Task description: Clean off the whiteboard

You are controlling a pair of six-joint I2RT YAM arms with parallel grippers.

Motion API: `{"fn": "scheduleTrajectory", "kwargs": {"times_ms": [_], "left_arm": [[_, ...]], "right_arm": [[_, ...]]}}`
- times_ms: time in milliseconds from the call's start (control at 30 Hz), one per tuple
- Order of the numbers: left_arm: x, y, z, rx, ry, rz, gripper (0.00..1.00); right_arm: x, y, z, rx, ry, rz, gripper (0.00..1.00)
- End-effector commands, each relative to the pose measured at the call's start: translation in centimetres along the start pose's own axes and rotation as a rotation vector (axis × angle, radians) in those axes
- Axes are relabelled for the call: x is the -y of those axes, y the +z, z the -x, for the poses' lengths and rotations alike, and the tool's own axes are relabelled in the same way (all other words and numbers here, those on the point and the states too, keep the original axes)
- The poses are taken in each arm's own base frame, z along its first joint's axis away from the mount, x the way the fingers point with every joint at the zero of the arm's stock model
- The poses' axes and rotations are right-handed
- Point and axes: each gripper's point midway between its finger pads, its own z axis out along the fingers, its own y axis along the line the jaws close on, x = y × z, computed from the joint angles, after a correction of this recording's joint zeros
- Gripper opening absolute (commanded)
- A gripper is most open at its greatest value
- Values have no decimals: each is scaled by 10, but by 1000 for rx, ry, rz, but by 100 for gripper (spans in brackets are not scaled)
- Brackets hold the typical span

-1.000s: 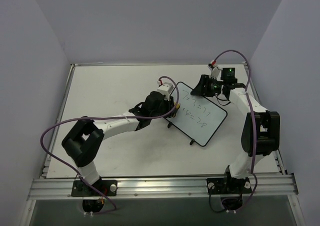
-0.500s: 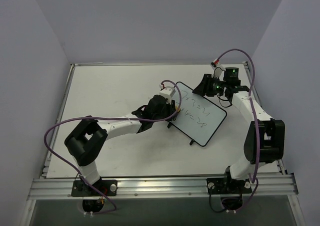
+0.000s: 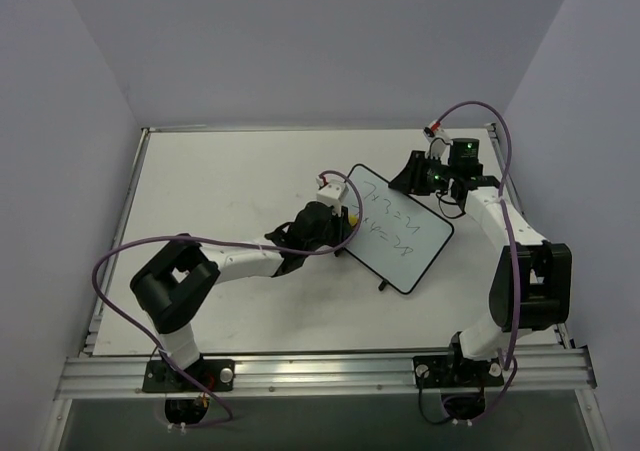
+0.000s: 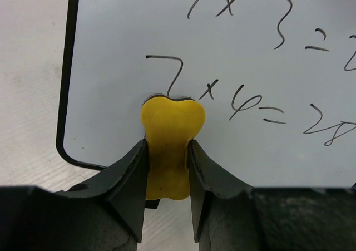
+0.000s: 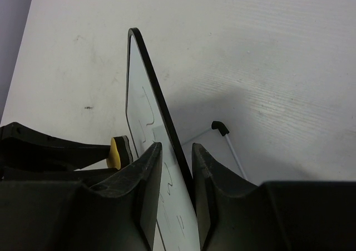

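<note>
Looking from large to small, we see the flat white table (image 3: 220, 191). On it the white rectangular whiteboard with thin black frame (image 3: 400, 233) stands tilted between both grippers. The right gripper (image 5: 176, 151) has its fingers (image 5: 149, 170) on either side of the board's edge, close; we cannot tell if they press it. The left gripper (image 4: 167, 151) is closed tight on the small yellow bone-shaped eraser (image 4: 171, 123), whose head touches the board just ahead, below dark handwriting (image 4: 245, 101).

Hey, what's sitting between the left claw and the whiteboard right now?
A yellow eraser, pinched in the left claw, its far end at the whiteboard face beside the lower line of writing. The left wrist view shows it.
</note>
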Motion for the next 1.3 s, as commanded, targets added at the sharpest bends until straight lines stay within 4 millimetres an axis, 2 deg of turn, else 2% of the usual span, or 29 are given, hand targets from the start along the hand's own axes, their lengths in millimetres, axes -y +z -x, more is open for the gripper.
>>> {"fn": "scheduleTrajectory", "kwargs": {"times_ms": [0,100,233,300,333,400,433,467,533,600,800,933,1267], "left_arm": [[18,-1,45,178,32,-66,2],[22,5,53,204,68,-82,2],[31,2,77,275,98,-102,2],[27,5,85,292,124,-79,2],[29,6,95,309,128,-79,2],[25,13,99,302,149,-76,2],[25,15,108,315,149,-80,2],[22,19,107,303,145,-76,2],[15,22,118,310,128,-89,2],[7,27,120,303,110,-99,2],[-2,37,120,280,110,-139,2],[1,43,116,242,138,-162,2],[15,43,117,217,138,-221,2]], "right_arm": [[-17,-7,-6,-15,-7,40,23],[-16,-6,-13,-22,3,36,22],[-24,-8,-15,-3,17,46,20],[-26,-9,-18,-3,20,47,20],[-25,-9,-19,-4,21,43,19],[-26,-9,-19,-4,19,43,18],[-26,-10,-18,-4,14,43,17],[-26,-10,-18,-3,12,45,17],[-28,-11,-17,0,4,45,16],[-28,-12,-17,1,0,45,15],[-29,-10,-17,5,0,54,13],[-29,-10,-15,6,-4,52,9],[-33,-10,-14,19,-27,62,4]]}}
